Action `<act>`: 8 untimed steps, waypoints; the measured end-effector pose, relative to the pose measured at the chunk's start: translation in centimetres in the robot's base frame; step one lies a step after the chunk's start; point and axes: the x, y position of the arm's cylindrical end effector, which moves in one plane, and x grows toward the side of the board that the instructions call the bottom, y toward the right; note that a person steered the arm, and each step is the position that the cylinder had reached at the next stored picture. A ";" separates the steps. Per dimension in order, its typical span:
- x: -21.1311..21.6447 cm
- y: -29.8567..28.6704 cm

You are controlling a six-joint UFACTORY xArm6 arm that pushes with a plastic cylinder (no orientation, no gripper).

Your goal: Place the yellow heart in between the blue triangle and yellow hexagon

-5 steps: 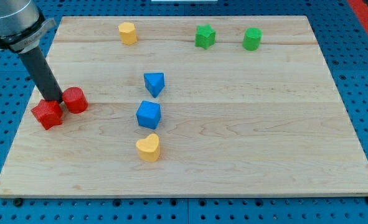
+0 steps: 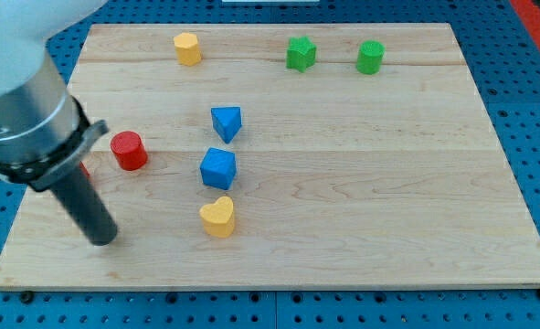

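The yellow heart (image 2: 217,217) lies on the wooden bench (image 2: 361,183), low in the view and a little left of centre. Just above it, nearly touching, sits a blue cube-like block (image 2: 218,168), and above that, a short way apart, the blue triangle (image 2: 226,122). These three form a near-vertical line. The yellow hexagon (image 2: 187,47) stands close to the bench's top edge, well above the triangle and slightly to the view's left of it.

My tip (image 2: 101,239) rests on the bench to the view's left of the yellow heart, well apart from it and touching no block. There is no end effector with jaws here, only the straight dark rod, so nothing is clamped.

A red cylinder (image 2: 128,151) stands above and to the right of my tip, left of the blue cube. A sliver of another red block (image 2: 84,169) shows beside the arm's body, mostly hidden, so its shape cannot be made out. Two green blocks sit near the top edge: a star-like one (image 2: 300,53) and, to its right, a rounder one (image 2: 370,57).
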 end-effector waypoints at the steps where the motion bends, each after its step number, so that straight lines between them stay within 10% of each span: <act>1: -1.5 7.0; 8: 0.2 25.7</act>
